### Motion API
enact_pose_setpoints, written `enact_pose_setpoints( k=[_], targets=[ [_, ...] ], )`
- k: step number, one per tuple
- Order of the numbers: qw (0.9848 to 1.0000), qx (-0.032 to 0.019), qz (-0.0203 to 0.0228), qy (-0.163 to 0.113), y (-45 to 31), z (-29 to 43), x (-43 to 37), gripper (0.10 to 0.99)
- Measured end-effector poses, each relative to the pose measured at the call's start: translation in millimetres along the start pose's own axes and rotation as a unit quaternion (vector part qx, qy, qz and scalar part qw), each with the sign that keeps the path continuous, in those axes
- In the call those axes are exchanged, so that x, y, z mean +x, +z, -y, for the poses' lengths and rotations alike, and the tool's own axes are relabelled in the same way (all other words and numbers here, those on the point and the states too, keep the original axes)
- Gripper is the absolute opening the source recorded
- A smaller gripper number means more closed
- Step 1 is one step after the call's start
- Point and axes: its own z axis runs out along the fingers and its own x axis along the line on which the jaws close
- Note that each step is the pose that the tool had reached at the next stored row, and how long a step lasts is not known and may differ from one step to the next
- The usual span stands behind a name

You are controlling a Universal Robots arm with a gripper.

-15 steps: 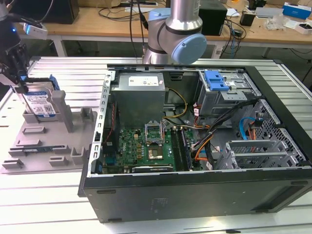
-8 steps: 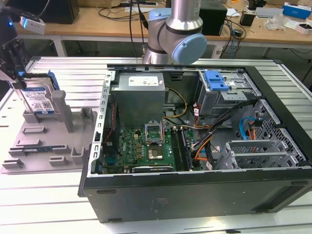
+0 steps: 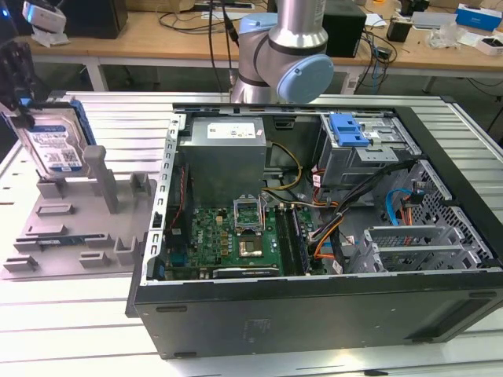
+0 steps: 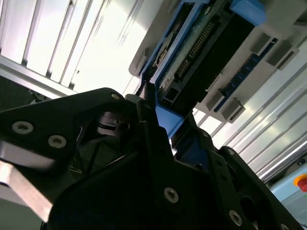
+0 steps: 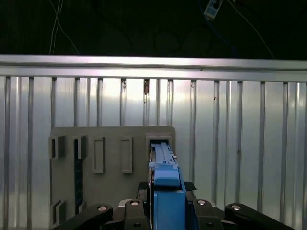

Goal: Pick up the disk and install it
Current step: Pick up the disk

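Note:
The disk (image 3: 53, 141), a silver drive with a white-and-blue label in a blue carrier, stands on edge over the grey holder plate (image 3: 71, 224) at the exterior view's left. My gripper (image 3: 23, 106) comes down on it from above, opening around its blue frame. In the first wrist view the disk's blue edge (image 5: 165, 179) runs from between my fingers (image 5: 129, 207) toward a slot in the holder plate (image 5: 112, 191). The second wrist view shows the gripper (image 4: 160, 122) opening around the disk (image 4: 206, 52) from its connector side. I cannot tell whether the disk still rests in the slot.
An open computer case (image 3: 314, 314) lies at the centre and right of the exterior view, with a motherboard (image 3: 236, 236), a power supply (image 3: 224, 153) and a drive bay with a blue latch (image 3: 350, 129). The arm's base (image 3: 283, 55) stands behind it. The table top (image 5: 240, 143) is ribbed metal.

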Motion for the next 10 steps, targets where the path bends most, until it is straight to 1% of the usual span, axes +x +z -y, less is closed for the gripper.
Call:
enact_pose_setpoints(
  k=[4, 5, 6, 7, 10],
  targets=[
    [1.0, 0.0, 0.0011, 0.0, -18.7, -0.2, 0.3, 0.369],
    [1.0, 0.0001, 0.0015, 0.0, -25.3, -0.3, 0.4, 0.369],
    [1.0, 0.0001, 0.002, 0.0, -34.5, -0.5, 0.5, 0.369],
    [1.0, 0.0001, 0.0023, 0.0, -41.2, -0.5, 0.6, 0.369],
    [1.0, 0.0001, 0.003, 0.0, -56.3, -0.7, 0.9, 0.369]
  ],
)
